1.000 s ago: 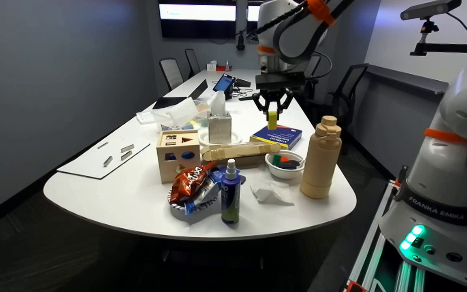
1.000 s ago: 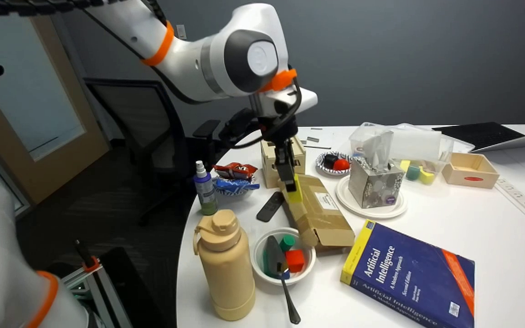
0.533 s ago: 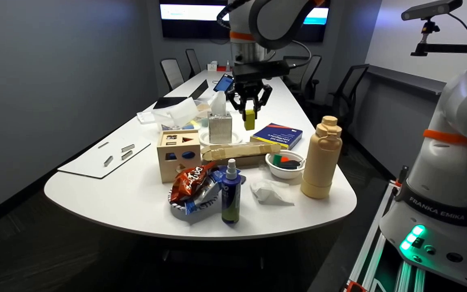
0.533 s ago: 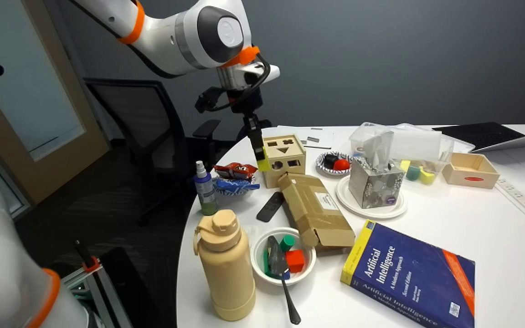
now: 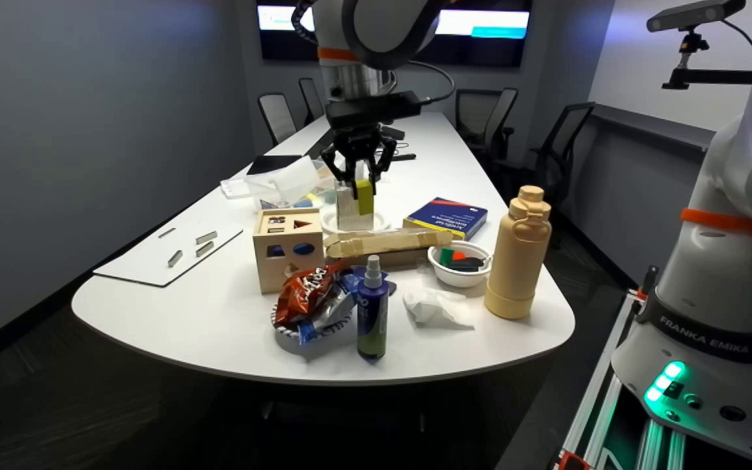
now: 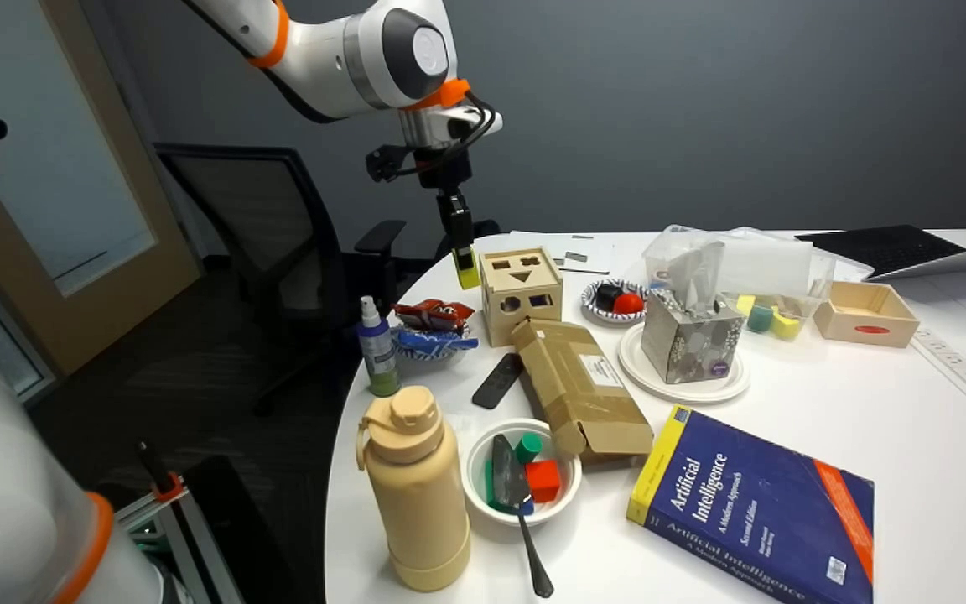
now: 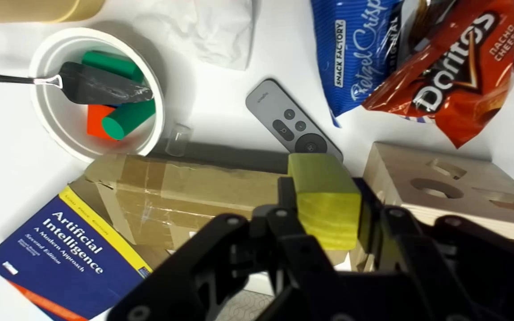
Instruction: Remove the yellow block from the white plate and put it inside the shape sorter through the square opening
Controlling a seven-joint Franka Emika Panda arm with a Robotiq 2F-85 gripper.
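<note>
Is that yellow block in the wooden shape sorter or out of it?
Out: the gripper holds the yellow block in the air, apart from the wooden shape sorter in an exterior view.

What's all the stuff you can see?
Shape sorter: one, pale wood, table
Yellow block: one, yellow, between jaws
White bowl: one, white, table
Blocks: several, green and red, bowl
Spatula: one, black, bowl
Bottle: one, tan, beside bowl
Spray bottle: one, blue-green, table
Dishes: two, striped white, table
Snack bags: two, red and blue, dish
Remote: one, grey, table
Carton: one, brown, beside sorter
Book: one, blue, table
Plate: one, white, table
Tissue box: one, silver, plate
Crumpled paper: one, white, table
Board: one, white, table
Bars: four, grey, board
Tray: one, wooden, table
Tub: one, clear, table
Laptop: one, black, table
Chairs: several, dark, around table
Arm: one, white, above table
Jaws: one pair, black, closed on block
</note>
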